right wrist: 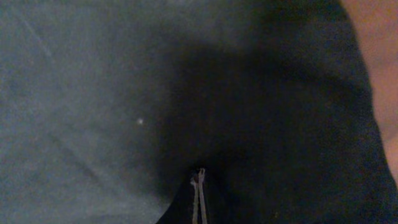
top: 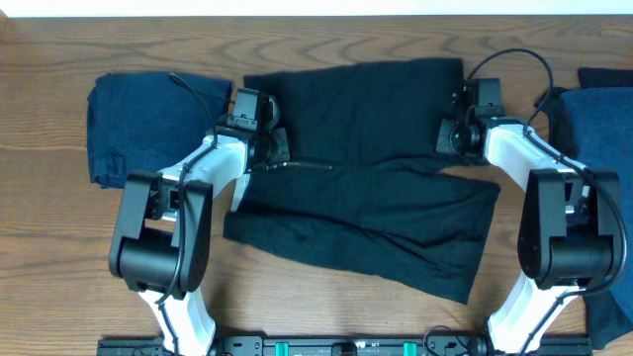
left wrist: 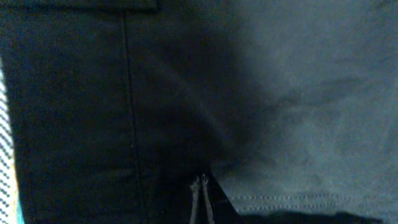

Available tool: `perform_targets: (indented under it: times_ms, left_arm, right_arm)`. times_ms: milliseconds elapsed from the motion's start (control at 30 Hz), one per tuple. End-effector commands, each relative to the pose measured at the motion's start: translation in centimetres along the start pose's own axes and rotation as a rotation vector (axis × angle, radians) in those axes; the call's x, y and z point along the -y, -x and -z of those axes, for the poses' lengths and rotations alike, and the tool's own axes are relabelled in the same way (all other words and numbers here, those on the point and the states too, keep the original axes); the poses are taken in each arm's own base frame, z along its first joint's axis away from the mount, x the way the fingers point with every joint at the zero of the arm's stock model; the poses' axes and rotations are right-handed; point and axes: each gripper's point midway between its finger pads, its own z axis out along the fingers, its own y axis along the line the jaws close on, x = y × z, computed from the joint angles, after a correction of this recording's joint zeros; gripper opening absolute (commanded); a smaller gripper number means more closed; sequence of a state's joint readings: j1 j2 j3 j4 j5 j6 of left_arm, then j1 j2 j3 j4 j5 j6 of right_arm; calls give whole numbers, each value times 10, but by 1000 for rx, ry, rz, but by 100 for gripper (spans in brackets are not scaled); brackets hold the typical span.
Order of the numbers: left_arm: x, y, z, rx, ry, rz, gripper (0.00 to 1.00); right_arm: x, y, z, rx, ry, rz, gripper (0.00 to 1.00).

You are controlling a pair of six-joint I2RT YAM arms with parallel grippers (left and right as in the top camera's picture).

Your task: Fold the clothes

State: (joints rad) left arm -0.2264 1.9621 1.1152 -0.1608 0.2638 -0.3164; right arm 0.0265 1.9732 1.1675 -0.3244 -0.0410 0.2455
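A wide black soft-fabric garment (top: 366, 213) lies spread across the middle of the brown wooden table (top: 59, 257), its near part lying crooked and lower to the right. A crease runs across it between the two arms.

The left gripper (top: 269, 146) sits at the garment's left edge and the right gripper (top: 450, 133) at its right edge, both level with the crease. In each wrist view dark cloth (left wrist: 298, 93) (right wrist: 81, 93) fills nearly the whole picture. The left gripper (left wrist: 199, 196) and the right gripper (right wrist: 198, 190) each show thin fingertips pressed together, clenched on the black fabric.

A folded dark navy blue fabric garment (top: 148, 129) lies at the far left. Another dark navy blue cloth pile (top: 603, 124) lies at the right edge.
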Motion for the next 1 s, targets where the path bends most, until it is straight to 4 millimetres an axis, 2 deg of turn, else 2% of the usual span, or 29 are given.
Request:
perform_targets:
  times_ms: [0,133,233,367,467,567,633,667,700,733,833,867,967]
  left_arm:
    - [-38,-33,-31,-72,128,11,6]
    - [-30,-15,-28,-23,108,1,6]
    - [-19,3,-13,2,95,-3,6]
    - [6,35,37,70,68,-15,6]
    - [22,46,85,121,47,-24,6]
    - [28,35,131,119,48,-23,6]
    - [27,21,152,92,59,-18,6]
    - [25,12,163,71,68,-12,6]
    - [24,3,172,50,76,-8,6]
    - [22,-5,178,30,84,-5,6]
    - [15,-27,185,-45,114,8,6]
    - [14,-30,185,-58,119,11,6]
    - [7,-43,179,-110,142,20,6]
  right_arm:
    - [28,-8,-18,-5,-80,-36,2]
    - [30,14,-16,75,-64,-49,3]
    - [29,31,-3,108,-60,-55,4]
    - [23,60,43,147,-43,-62,9]
    - [17,67,95,145,-25,-65,17]
    - [22,46,141,81,-45,-79,33]
    - [32,23,163,16,-67,-138,36]
    - [38,11,171,-21,-79,-177,33]
    - [44,-3,177,-69,-93,-219,18]
    - [48,-17,180,-118,-99,-245,2]
    - [53,-51,172,-239,-95,-275,1]
    - [54,-57,169,-253,-98,-276,1]
    - [59,-82,146,-302,-110,-281,1]
